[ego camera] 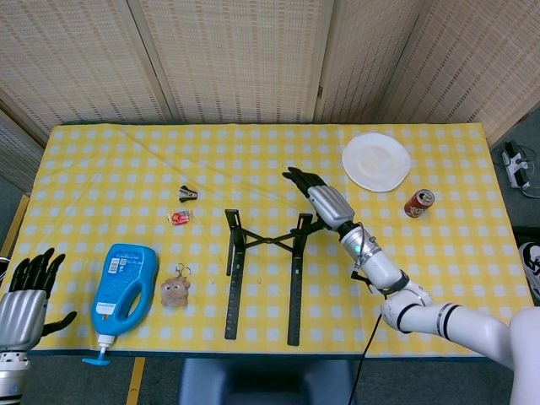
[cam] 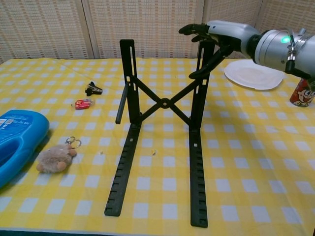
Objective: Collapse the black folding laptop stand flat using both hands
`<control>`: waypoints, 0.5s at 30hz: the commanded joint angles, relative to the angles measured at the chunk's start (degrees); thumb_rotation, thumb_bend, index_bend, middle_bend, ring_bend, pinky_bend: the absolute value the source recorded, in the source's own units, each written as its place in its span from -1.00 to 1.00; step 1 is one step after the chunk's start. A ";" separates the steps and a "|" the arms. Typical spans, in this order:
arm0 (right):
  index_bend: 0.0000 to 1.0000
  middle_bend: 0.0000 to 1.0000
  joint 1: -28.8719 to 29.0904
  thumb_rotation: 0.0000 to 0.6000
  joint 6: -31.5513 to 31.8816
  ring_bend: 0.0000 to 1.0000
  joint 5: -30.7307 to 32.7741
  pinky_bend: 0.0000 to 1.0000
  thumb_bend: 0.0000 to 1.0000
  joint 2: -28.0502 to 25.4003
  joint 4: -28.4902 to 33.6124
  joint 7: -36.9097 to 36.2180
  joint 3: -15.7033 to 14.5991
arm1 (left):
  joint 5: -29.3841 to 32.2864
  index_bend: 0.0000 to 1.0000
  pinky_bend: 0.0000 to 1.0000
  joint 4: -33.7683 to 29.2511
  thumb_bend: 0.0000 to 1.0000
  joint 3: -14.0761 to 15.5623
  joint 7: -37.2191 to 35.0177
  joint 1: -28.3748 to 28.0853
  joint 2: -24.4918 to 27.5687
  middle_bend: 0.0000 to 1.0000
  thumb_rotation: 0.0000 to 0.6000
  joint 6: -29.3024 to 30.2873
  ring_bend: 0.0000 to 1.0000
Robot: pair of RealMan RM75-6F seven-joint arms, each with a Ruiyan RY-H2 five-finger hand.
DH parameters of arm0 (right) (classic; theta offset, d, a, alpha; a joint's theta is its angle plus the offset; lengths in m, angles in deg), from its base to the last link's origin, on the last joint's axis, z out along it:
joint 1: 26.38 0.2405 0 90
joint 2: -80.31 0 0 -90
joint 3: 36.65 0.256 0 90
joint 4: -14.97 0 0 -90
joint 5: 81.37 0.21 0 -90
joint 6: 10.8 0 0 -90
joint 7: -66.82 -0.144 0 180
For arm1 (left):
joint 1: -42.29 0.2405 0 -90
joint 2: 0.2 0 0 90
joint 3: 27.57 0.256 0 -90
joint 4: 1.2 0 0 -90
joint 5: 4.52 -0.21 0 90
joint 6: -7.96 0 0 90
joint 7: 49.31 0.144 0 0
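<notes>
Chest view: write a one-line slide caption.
Right robot hand holds the top of the black laptop stand's raised right upright on the yellow checked table; plate behind.

Silver robot hand (cam: 224, 30), black fingers (cam: 193, 29)

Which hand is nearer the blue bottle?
Left. The left hand sits over the table's front left corner just left of the blue bottle; the right hand is across the table at the laptop stand.

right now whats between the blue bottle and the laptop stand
A small plush keychain lies between the blue bottle and the laptop stand, clearest in the head view.
</notes>
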 commanded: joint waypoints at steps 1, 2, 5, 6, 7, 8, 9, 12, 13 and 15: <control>-1.00 -1.00 -0.58 1.00 -0.25 -0.94 -0.55 -1.00 -0.65 -0.79 0.90 -0.84 -0.85 | 0.21 -1.00 -1.00 0.29 -0.82 0.03 -0.31 0.11 -0.12 -0.99 1.00 -0.03 -0.89; -1.00 -0.99 -0.88 1.00 -0.27 -0.89 -0.97 -1.00 -0.65 -1.11 1.24 -1.25 -1.26 | 0.24 -1.00 -1.00 0.40 -0.82 0.06 -0.41 0.12 -0.16 -0.99 1.00 -0.09 -0.89; -1.00 -0.95 -1.33 1.00 -0.27 -0.80 -1.70 -1.00 -0.65 -1.64 1.71 -1.93 -1.88 | 0.18 -1.00 -1.00 0.59 -0.82 0.11 -0.56 0.13 -0.23 -0.99 1.00 -0.11 -0.89; -1.00 -0.94 -1.56 1.00 -0.18 -0.79 -1.98 -1.00 -0.65 -1.82 1.88 -2.20 -2.13 | 0.15 -1.00 -1.00 0.66 -0.82 0.13 -0.61 0.14 -0.26 -0.99 1.00 -0.12 -0.89; -1.00 -0.92 -2.07 1.00 0.06 -0.76 -2.56 -1.00 -0.65 -2.17 2.22 -2.73 -2.71 | 0.10 -1.00 -1.00 0.77 -0.82 0.15 -0.72 0.12 -0.33 -0.99 1.00 -0.15 -0.89; -1.00 -0.90 -2.69 1.00 0.06 -0.74 -2.92 -1.00 -0.65 -2.56 2.40 -2.97 -3.54 | 0.03 -1.00 -1.00 0.84 -0.82 0.12 -0.89 0.09 -0.38 -0.99 1.00 -0.12 -0.89; -1.00 -0.88 -3.08 1.00 0.15 -0.72 -3.23 -1.00 -0.65 -2.78 2.42 -3.09 -4.08 | -0.09 -1.00 -1.00 0.96 -0.82 0.13 -1.02 0.07 -0.45 -0.99 1.00 -0.09 -0.89; -1.00 -0.80 -3.18 1.00 -0.84 -0.63 -2.84 -0.97 -0.65 -2.56 1.69 -2.53 -4.95 | -0.30 -1.00 -1.00 1.12 -0.82 0.19 -1.25 0.06 -0.59 -0.99 1.00 -0.05 -0.89; -1.00 -0.77 -3.13 1.00 -1.19 -0.62 -2.69 -0.96 -0.65 -2.44 1.52 -2.38 -5.12 | -0.31 -1.00 -1.00 1.17 -0.82 0.21 -1.31 0.07 -0.64 -0.99 1.00 -0.05 -0.89; -1.00 -0.74 -3.03 1.00 -1.67 -0.62 -2.71 -0.94 -0.65 -2.27 1.49 -2.79 -5.23 | -0.26 -1.00 -1.00 1.26 -0.82 0.26 -1.35 0.11 -0.69 -0.99 1.00 -0.10 -0.89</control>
